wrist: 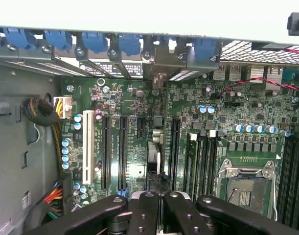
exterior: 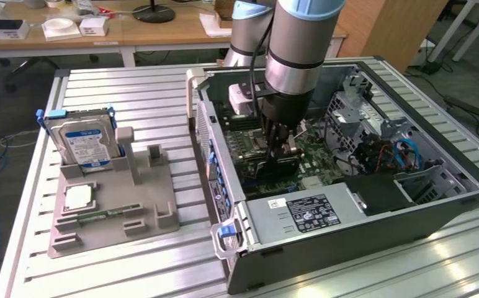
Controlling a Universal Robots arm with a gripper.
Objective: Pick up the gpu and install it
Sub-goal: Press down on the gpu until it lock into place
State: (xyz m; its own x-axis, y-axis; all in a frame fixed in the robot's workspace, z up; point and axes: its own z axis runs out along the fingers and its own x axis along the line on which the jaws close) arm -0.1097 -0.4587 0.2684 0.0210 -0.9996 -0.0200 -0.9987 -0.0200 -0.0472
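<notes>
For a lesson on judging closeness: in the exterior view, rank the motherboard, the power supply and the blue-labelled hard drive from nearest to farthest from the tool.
1. Motherboard, directly beneath the tool.
2. Power supply, at the case's near end.
3. Hard drive, standing in the grey holder at the exterior view's left.

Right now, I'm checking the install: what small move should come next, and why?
Probably a gentle push straight down. The gpu stands edge-on among the slots, its bracket at the rear, and the shut fingers sit directly above it, so it looks placed but perhaps not fully seated.
</notes>
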